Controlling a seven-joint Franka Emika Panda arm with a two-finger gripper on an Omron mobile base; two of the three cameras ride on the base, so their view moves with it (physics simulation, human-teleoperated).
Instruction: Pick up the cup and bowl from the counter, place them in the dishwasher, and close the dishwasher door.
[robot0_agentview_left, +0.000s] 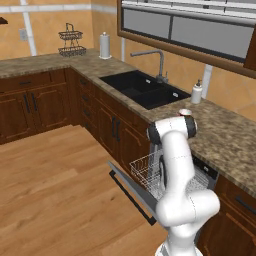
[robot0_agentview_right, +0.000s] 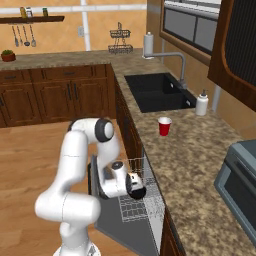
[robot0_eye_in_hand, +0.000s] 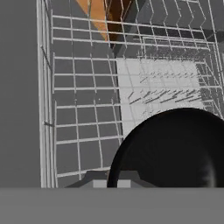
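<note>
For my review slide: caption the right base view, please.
Gripper holds the bowl over the dishwasher rack; cup waits on the counter.

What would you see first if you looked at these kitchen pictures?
The big white robot arm bends down over the open dishwasher, its fingers shut on a black bowl just above the white wire rack. Behind it, a little red cup stands alone on the speckled counter, near the black sink.
</note>
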